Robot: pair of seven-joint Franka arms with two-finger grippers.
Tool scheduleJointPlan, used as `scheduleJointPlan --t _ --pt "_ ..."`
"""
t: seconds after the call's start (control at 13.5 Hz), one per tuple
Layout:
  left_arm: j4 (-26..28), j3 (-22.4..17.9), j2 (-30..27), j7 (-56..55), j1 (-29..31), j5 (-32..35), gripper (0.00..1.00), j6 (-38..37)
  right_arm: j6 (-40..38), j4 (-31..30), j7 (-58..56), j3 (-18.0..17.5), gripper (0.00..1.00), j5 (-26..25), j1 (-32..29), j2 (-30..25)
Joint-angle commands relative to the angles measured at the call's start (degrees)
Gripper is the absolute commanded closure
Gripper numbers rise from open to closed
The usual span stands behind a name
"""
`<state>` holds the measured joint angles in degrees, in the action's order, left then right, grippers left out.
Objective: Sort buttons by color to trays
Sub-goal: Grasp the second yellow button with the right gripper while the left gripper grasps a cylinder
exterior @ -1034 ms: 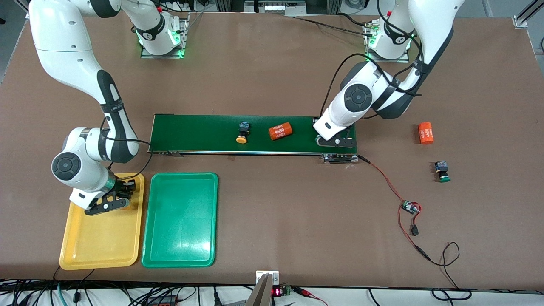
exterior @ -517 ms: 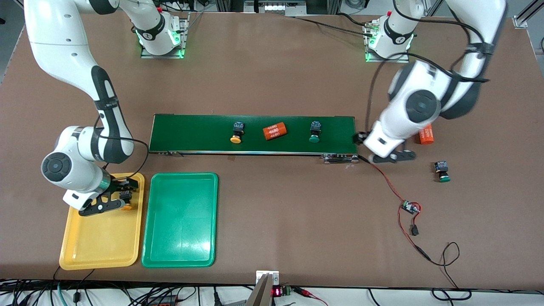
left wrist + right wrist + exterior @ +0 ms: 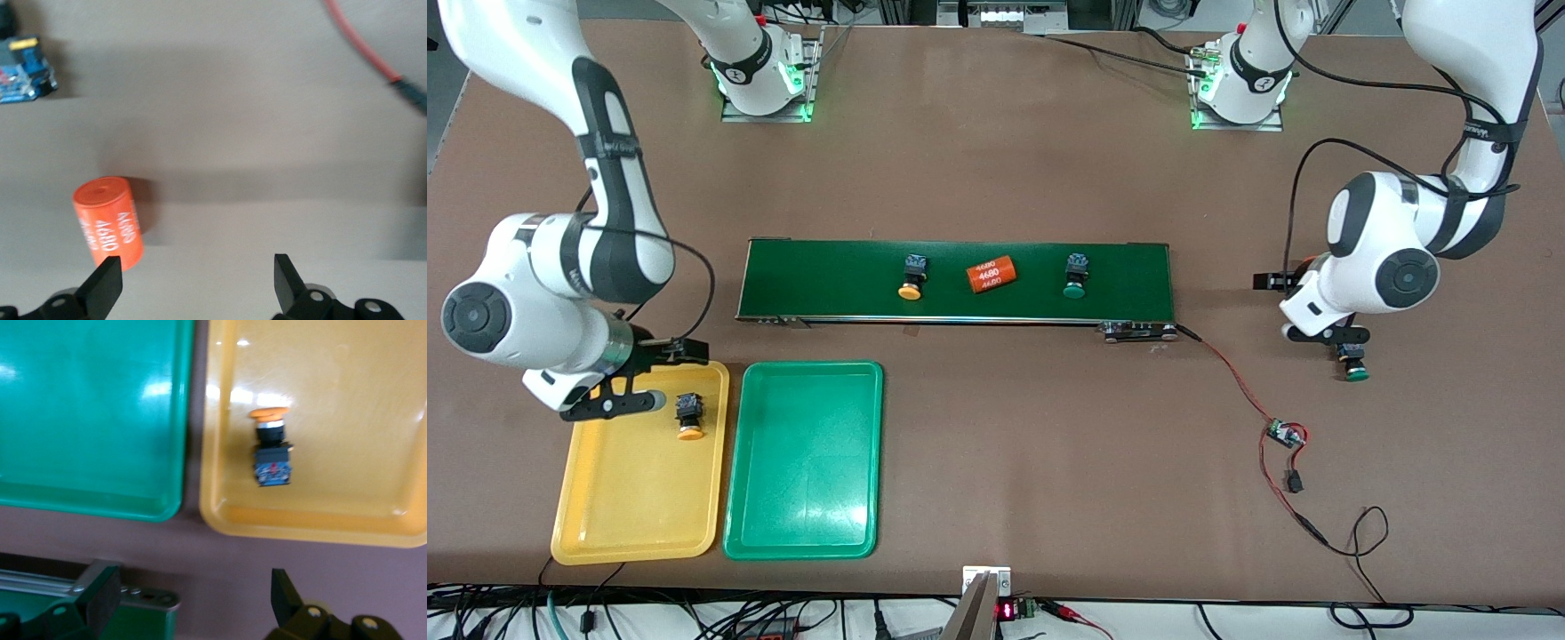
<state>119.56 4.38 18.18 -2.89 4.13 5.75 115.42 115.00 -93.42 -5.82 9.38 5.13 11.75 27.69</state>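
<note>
Buttons sorted so far number just one: an orange-capped button (image 3: 688, 416) lies loose in the yellow tray (image 3: 631, 516), at the tray's end farther from the front camera, freshly let go by the right gripper (image 3: 637, 378), which a second ago was down in the tray on it and has now lifted clear with its fingers spread and empty. The green tray (image 3: 805, 507) beside it holds nothing yet. Toward the left arm's end of the table, a green-capped button (image 3: 1353, 360) sits on the bare tabletop, and the left gripper (image 3: 1327, 331) has swung over from the conveyor belt (image 3: 1138, 271) to hang just above it and the orange cylinder (image 3: 108, 221) next to it, fingers wide apart and holding nothing. Nearer the front camera than that button lies a small circuit board (image 3: 1284, 434) on red wires. Farther up, the belt now carries three items in a row: a second orange-capped button (image 3: 911, 275), another orange cylinder (image 3: 991, 274) and a second green-capped button (image 3: 1075, 275), the last set down there by the left arm a few moments ago. By that count one of four buttons is home, and the green tray's first arrival looks to be next.
</note>
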Motion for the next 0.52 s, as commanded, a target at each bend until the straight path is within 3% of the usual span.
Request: scheduleJointPlan --t 0.0,0.22,0.3,0.44 --pt "1.7 -2.0 -0.8 2.3 -0.7 4.9 0.0 0.8 0.2 -6.8 5.9 -0.9 0.0 0.6 3.2 -5.2" --pt "7.8 -5.3 -0.8 2.4 -0.6 7.4 0.0 9.1 0.5 -10.1 16.7 -3.2 0.0 0.6 6.7 -8.0" --pt "11.0 -6.7 -0.5 2.4 -0.6 7.7 0.0 15.0 0.8 -11.1 19.7 -4.6 0.0 0.6 7.4 -9.0" --pt "13.9 -7.7 0.5 2.4 -0.6 7.9 0.0 19.4 0.8 -11.9 26.8 -8.5 0.0 0.6 7.8 -10.1"
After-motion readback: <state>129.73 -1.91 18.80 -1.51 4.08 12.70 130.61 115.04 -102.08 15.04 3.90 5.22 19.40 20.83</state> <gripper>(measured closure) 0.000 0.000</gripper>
